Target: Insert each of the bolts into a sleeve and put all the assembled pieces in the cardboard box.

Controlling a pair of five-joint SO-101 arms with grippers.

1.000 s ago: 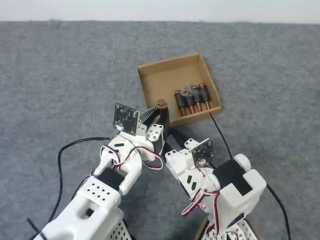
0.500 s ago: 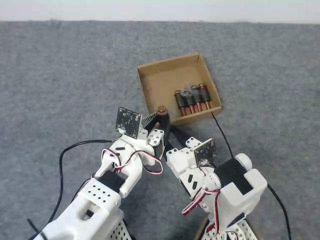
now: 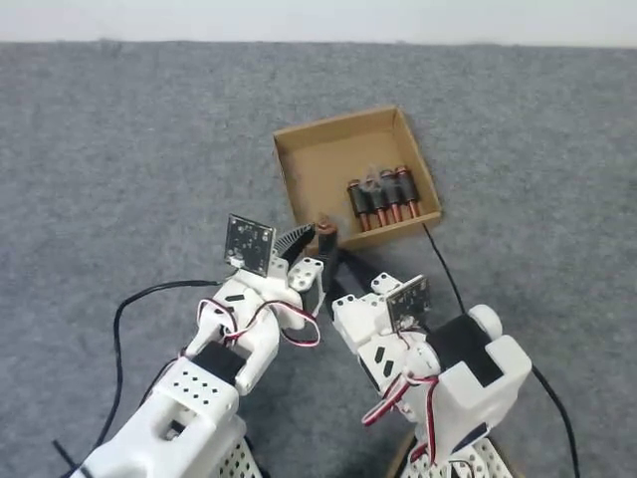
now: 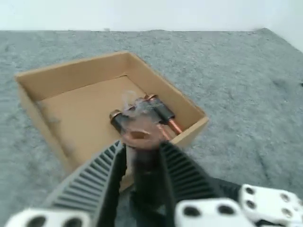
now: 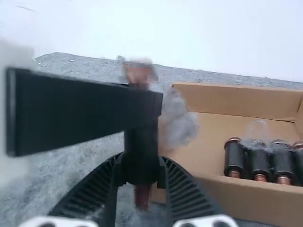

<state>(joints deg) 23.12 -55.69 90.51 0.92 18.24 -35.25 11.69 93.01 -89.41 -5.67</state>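
Four assembled pieces point(image 3: 381, 199) lie side by side in the box point(image 3: 328, 154). A fifth, with its bolt point(image 4: 137, 135) seated through a sleeve point(image 5: 140, 161), is held upright in the air at the box's near side. Left tool point(image 4: 143, 163) flanks and right tool point(image 5: 141, 182) pinches the sleeve. Boxing it apparently remains. Grey carpeted worktop point(image 3: 129, 149); white wall point(image 5: 199, 28).

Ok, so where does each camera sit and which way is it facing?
High view: fixed above the table, looking down at the cardboard box; both arms show, left gripper and right gripper meeting.
Left wrist view: on the left wrist, facing the cardboard box past its own fingers, which flank the sleeve.
Right wrist view: on the right wrist, facing the cardboard box's side; its own fingers grip the sleeve.
Shared: all three show cardboard box and sleeve.
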